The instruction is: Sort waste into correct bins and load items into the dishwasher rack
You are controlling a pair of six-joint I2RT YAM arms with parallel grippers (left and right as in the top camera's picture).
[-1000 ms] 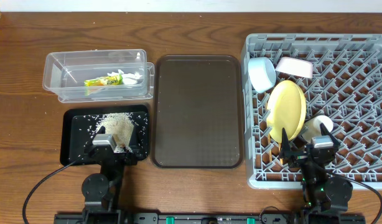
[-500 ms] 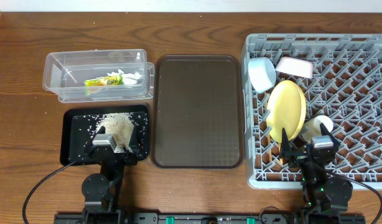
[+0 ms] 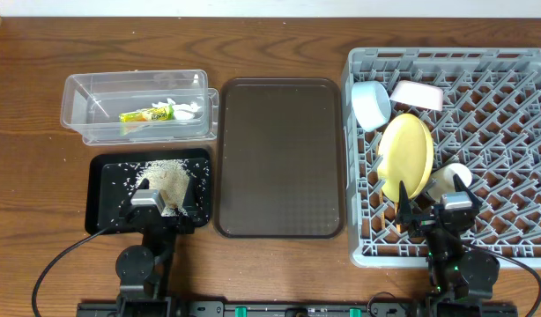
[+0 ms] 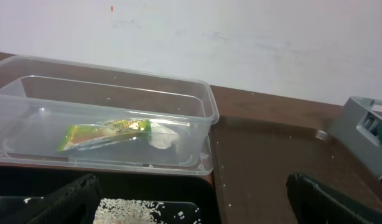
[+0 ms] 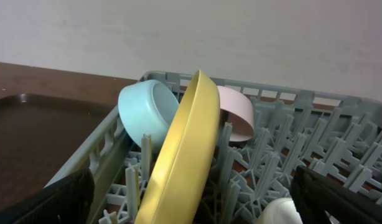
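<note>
The grey dishwasher rack [image 3: 447, 57] on the right holds the light blue bowl [image 3: 370, 104], the light pink bowl [image 3: 418, 95], the yellow plate [image 3: 405, 157] on edge, and the white cup [image 3: 454, 179]. My right gripper [image 3: 438, 213] is open at the rack's front, with the plate [image 5: 185, 155] between its fingers [image 5: 194, 208] but not touched. The clear tub [image 3: 85, 97] holds the yellow-green wrapper [image 3: 147, 114] and white tissue [image 3: 184, 109]. Rice [image 3: 169, 180] lies in the black tray [image 3: 107, 198]. My left gripper [image 3: 153, 204] is open and empty over that tray's front. Chopsticks are not in view.
The dark brown serving tray [image 3: 279, 158] lies between the bins and the rack, with nothing on it. In the left wrist view the tub [image 4: 104, 118] stands just behind the black tray [image 4: 178, 186], and a few loose grains lie on the brown tray [image 4: 272, 162].
</note>
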